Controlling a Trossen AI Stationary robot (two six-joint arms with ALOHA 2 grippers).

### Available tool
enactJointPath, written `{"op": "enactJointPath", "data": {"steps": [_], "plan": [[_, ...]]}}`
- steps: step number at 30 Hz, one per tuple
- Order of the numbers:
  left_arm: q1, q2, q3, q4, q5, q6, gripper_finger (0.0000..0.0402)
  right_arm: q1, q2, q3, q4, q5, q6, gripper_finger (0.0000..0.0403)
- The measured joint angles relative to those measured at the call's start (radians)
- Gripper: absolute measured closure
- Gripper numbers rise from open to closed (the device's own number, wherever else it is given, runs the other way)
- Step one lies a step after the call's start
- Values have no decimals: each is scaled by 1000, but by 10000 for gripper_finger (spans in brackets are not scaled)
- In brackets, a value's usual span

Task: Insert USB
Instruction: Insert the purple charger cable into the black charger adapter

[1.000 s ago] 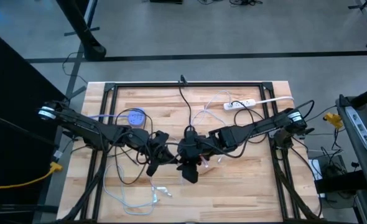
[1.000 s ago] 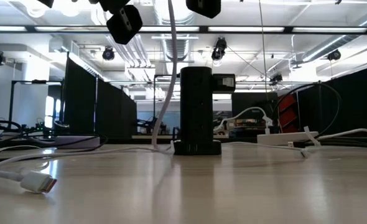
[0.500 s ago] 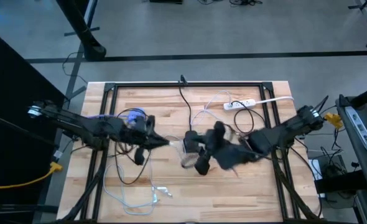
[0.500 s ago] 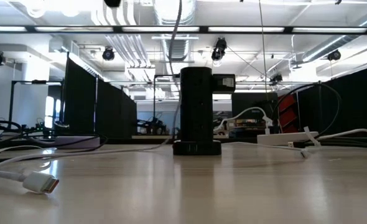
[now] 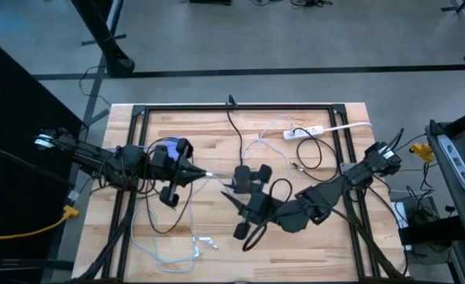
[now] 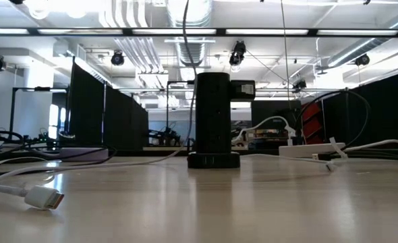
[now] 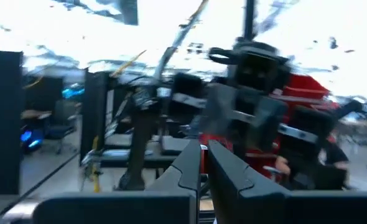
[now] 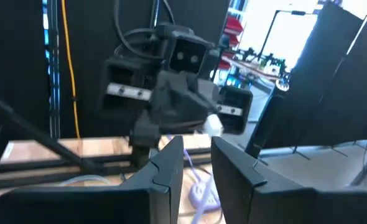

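Observation:
A black tower hub [image 5: 250, 177] [image 6: 212, 120] stands upright on the wooden table. Left of it my left gripper [image 5: 195, 172] [image 7: 203, 157] hovers above the table, pointing about level at the hub and shut on a USB cable [image 6: 185, 74]. The cable's white end [image 5: 210, 174] sticks out past the fingertips. My right gripper [image 5: 247, 214] [image 8: 199, 165] hangs on the hub's near side, facing my left gripper. It is open by a narrow gap with nothing between its fingers. Both grippers are above the top of the low view. My left gripper pinches the USB cable close to its white end [image 8: 213, 124] between its two fingers, coming level from the table's left. The white end points toward the hub, clear of the table. The rest of the cable hangs slack to the tabletop [image 6: 175, 154].
A loose white plug [image 6: 42, 198] [image 5: 205, 243] with its cable lies near the front edge. A white power strip [image 5: 305, 132] sits at the far right, and a blue round object [image 5: 172, 147] lies beside my left arm. Dark and white cables loop across the table's middle.
Both grippers have risen and drawn apart, leaving the top of the low view. My left gripper has pulled back toward the table's left edge and tipped up to about level, still shut on the cable. My right gripper has swung toward the near edge and rolled.

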Motion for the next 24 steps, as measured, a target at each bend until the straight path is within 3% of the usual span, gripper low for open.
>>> {"op": "enactJointPath", "data": {"steps": [4, 8, 13, 24], "plan": [[-10, 13, 41, -6, 25, 87, 399, -21, 10, 0, 69, -6, 8, 351], [-13, 13, 89, -91, 26, 171, 399, -41, 10, 0, 74, -112, 44, 351], [-13, 13, 131, -191, 28, 223, 399, -47, 10, 0, 75, -150, 45, 316], [-16, 13, 131, -196, 82, 216, 399, -66, 12, 0, 68, -150, -30, 237]]}}
